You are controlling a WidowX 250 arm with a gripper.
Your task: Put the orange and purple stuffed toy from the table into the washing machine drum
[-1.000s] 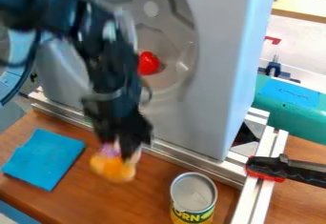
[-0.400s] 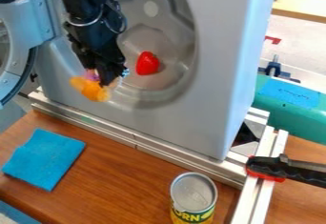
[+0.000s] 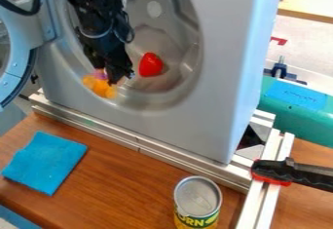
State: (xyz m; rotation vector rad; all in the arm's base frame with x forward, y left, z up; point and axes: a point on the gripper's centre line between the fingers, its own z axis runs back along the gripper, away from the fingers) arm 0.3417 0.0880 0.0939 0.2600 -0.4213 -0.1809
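Observation:
The black gripper (image 3: 110, 77) hangs at the lower left of the round opening in a grey washing-machine-like box (image 3: 195, 125). It is shut on an orange toy (image 3: 101, 87) with a purple part at its top, which is at the opening's lower left rim. A red strawberry-like toy (image 3: 151, 65) lies inside the drum, just right of the gripper.
The round door (image 3: 19, 62) stands open at the left. A blue cloth (image 3: 46, 162) lies on the wooden table (image 3: 123, 189), and a can (image 3: 197, 199) stands near the front. Metal rails (image 3: 189, 162) edge the box; a black-and-red clamp (image 3: 292, 173) sits at right.
From above the table between cloth and can, the gripper has risen with the orange toy to the opening, lately shifting slightly right. The strawberry-like toy has stayed put.

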